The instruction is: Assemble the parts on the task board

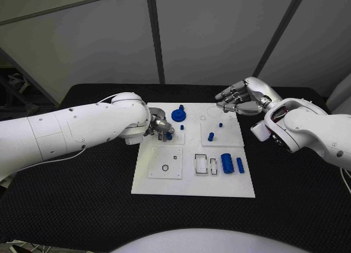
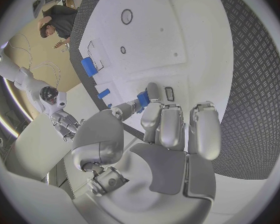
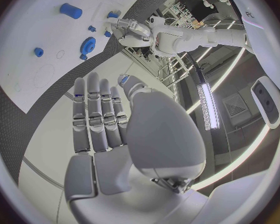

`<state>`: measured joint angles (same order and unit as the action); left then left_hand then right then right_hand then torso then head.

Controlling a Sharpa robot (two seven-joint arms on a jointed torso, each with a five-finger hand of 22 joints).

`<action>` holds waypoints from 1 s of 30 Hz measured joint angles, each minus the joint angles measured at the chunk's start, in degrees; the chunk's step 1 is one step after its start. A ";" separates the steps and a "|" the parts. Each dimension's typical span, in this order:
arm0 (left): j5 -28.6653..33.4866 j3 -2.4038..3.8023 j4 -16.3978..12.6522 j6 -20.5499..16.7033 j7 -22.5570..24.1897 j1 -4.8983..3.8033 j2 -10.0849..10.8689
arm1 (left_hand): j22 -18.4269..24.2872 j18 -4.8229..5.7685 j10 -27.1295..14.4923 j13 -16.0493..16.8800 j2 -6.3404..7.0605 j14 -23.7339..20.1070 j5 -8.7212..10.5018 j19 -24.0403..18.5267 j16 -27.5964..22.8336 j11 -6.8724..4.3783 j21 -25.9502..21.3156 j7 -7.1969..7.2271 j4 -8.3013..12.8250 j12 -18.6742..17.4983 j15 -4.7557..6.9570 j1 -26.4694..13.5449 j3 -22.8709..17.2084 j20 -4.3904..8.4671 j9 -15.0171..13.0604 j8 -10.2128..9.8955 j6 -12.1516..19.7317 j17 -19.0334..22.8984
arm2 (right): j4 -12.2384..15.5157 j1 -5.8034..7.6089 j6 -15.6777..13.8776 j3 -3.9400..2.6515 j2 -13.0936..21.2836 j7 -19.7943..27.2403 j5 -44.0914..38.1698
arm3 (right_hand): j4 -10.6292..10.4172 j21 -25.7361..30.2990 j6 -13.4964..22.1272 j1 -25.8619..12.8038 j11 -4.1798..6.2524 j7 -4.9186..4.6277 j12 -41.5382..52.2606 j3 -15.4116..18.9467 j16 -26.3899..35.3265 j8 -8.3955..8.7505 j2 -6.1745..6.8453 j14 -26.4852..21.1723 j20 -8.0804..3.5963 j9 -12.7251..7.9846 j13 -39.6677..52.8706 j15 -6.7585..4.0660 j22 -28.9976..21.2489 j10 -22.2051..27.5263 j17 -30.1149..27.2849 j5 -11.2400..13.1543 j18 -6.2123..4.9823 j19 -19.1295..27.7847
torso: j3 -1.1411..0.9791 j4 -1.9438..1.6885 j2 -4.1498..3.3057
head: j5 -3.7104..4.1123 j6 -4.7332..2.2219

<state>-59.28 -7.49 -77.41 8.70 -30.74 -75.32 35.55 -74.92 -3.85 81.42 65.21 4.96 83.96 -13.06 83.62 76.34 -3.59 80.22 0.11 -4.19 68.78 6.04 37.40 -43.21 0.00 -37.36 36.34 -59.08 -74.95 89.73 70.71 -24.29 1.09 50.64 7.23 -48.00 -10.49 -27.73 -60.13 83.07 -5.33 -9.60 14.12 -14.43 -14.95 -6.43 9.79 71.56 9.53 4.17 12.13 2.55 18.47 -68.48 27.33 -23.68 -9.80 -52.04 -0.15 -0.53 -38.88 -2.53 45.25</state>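
Head view: left robot hand (image 1: 159,128) pinches blue part (image 1: 169,135); right robot hand (image 1: 240,97) open near board (image 1: 192,182) edge.

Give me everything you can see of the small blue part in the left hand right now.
The small blue part is a short, blocky piece of matte blue, plastic by its look. The left hand pinches it between fingertips, so most of it is covered; its exact shape cannot be told. In the head view it sits low over the task board, at the board's left side, just in front of the blue gear. Whether it touches the board cannot be told.
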 measured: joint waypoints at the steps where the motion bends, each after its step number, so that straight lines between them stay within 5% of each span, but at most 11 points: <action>1: 0.00 0.00 -0.01 0.00 0.00 0.00 0.01 | 0.00 0.00 0.00 0.00 0.00 0.00 0.00 0.00 0.00 0.00 0.00 0.00 0.00 0.00 0.00 0.00 0.00 0.00 0.00 0.00 0.00 0.00 | -0.02 0.00 0.01 0.00 -0.01 0.00 0.00 | 0.00 0.11 0.00 0.00 0.00 0.00 0.00 0.00 0.00 0.00 0.00 0.00 0.00 0.00 0.00 0.00 0.00 0.00 0.03 0.00 0.00 0.00 | 0.00 0.00 0.00 | 0.00 0.02; 30: 0.11 0.01 0.00 1.13 -0.01 -0.09 0.14 | 0.00 0.00 -0.01 0.25 0.16 0.00 0.28 0.00 0.00 0.00 0.00 0.00 1.99 0.00 0.00 1.68 0.08 0.00 0.05 0.01 0.00 0.02 | -0.13 0.00 0.27 0.00 -0.15 -0.16 -0.24 | 0.00 0.11 0.00 0.00 0.00 0.00 0.00 0.00 0.22 0.00 0.00 0.00 0.00 0.00 -0.03 0.00 -0.04 0.00 0.02 0.00 0.00 0.00 | -0.01 -0.05 0.02 | -0.16 -0.05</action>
<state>-59.17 -7.48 -77.40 9.82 -30.75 -75.41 35.69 -74.91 -3.85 81.42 65.46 5.12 83.96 -12.78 83.62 76.34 -3.58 80.22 0.11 -2.21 68.78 6.04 39.08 -43.13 -0.01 -37.31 36.35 -59.08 -74.93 89.60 70.70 -24.02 1.09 50.49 7.07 -48.24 -10.49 -27.62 -60.13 83.07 -5.33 -9.60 14.12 -14.43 -14.73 -6.43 9.79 71.56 9.53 4.17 12.10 2.55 18.43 -68.48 27.34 -23.68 -9.80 -52.04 -0.16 -0.58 -38.86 -2.70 45.19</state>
